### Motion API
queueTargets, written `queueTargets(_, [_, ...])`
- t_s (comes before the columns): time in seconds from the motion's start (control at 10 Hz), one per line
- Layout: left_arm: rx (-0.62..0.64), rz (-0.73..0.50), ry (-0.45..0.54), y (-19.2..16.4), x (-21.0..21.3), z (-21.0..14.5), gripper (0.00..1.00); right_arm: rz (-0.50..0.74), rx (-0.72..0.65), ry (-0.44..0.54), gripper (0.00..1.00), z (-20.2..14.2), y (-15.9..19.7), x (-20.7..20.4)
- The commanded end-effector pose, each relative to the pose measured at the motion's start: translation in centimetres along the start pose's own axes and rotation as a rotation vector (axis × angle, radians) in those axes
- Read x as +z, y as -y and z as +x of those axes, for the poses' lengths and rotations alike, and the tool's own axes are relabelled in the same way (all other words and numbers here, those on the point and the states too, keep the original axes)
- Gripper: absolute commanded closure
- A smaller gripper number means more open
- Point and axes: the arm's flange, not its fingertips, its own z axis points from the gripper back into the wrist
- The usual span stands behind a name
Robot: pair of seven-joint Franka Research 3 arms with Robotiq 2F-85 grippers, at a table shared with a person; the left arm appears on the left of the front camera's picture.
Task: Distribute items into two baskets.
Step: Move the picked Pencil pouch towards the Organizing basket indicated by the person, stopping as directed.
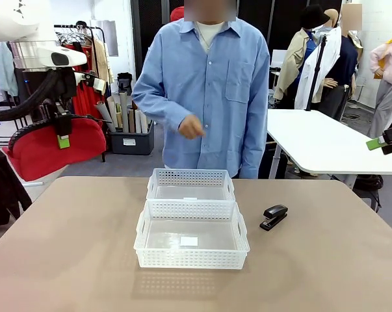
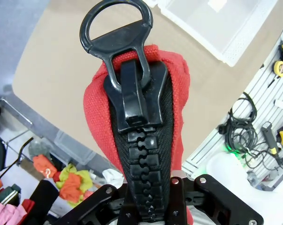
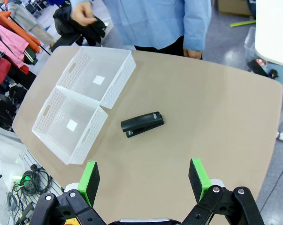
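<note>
Red pouch (image 1: 56,153) hangs high, clamped in the left fingers (image 1: 64,140); right fingers (image 1: 381,142) spread wide, empty, raised at right.

Left claw (image 1: 64,138) raised at the left, clamped shut; right claw (image 3: 143,169) spread wide open.

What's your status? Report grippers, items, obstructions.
Left gripper shut on red pouch, aloft. Right gripper open, facing stapler. Near basket, far basket empty, unobstructed.
</note>
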Motion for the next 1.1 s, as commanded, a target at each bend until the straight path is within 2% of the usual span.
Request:
queueTargets(0.0, [0.010, 0.011, -0.002, -0.03, 0.28, -0.04, 1.00, 0.009, 0.003, 0.012, 0.00, 0.14, -0.06, -0.04])
queueTargets(1.0, [0.010, 0.011, -0.002, -0.03, 0.28, -0.04, 1.00, 0.009, 0.003, 0.012, 0.00, 0.14, -0.06, -0.04])
